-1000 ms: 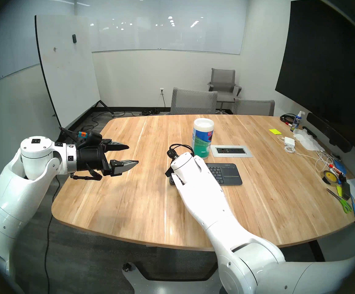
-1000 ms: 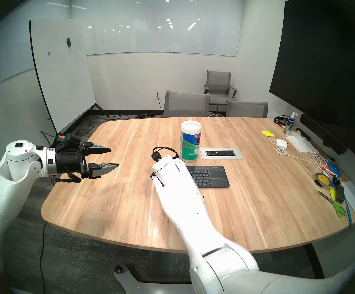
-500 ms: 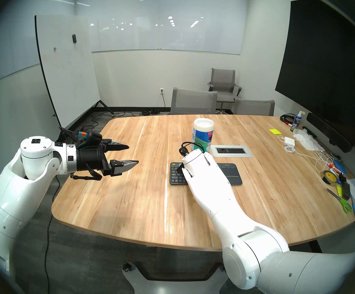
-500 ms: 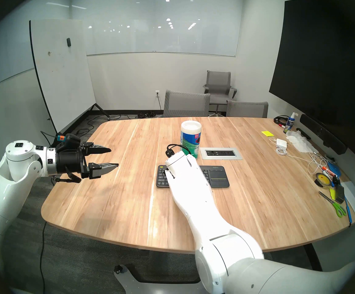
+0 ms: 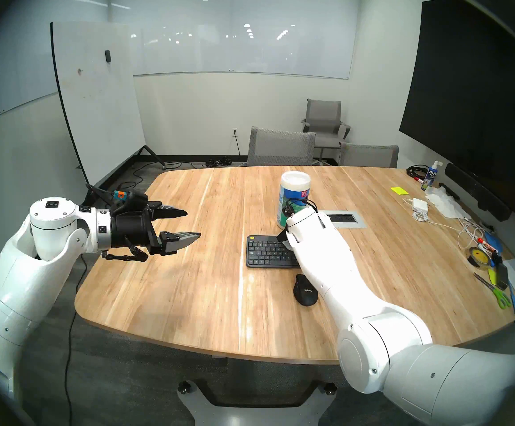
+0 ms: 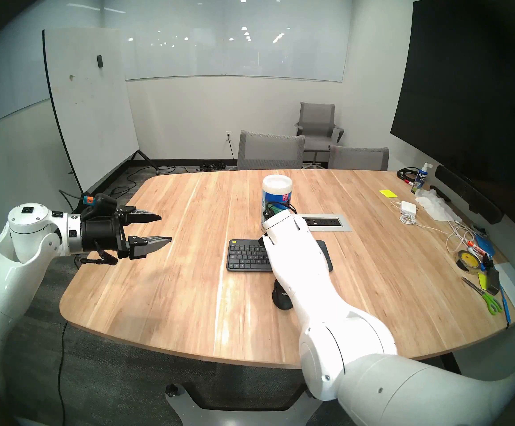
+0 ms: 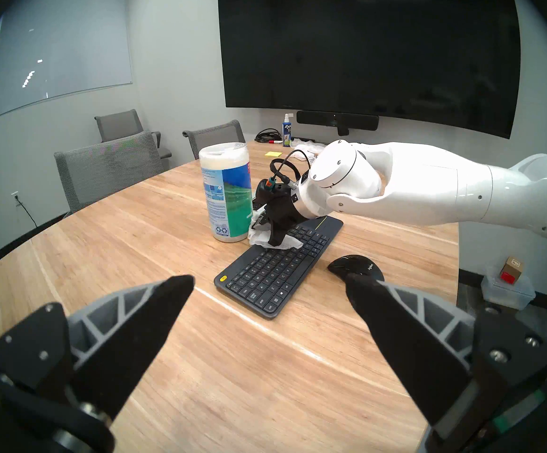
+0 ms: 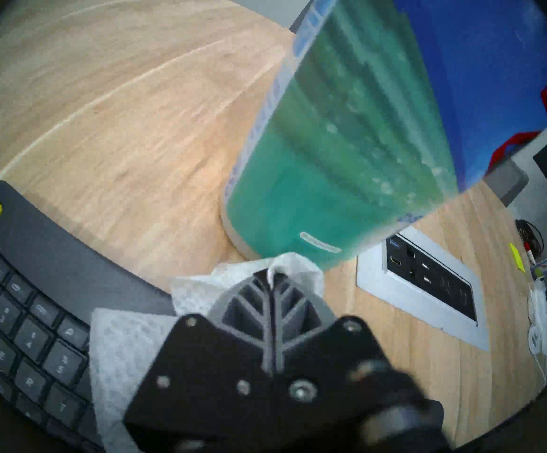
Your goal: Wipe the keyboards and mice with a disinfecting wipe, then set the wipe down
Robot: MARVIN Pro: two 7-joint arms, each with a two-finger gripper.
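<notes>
The left gripper (image 7: 269, 289) is idling spread wide and empty. The mouse (image 5: 305, 290) is lying nearer than the keyboard (image 5: 270, 253) — right gripper (image 7: 273, 236) clenching the wipe (image 7: 285, 243) on the far keys, long axis running sideways.

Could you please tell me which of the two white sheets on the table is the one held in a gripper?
The wipe on the keyboard, pinched in the shut right gripper. The other, a crumpled tissue, lies loose by the far right edge.
</notes>
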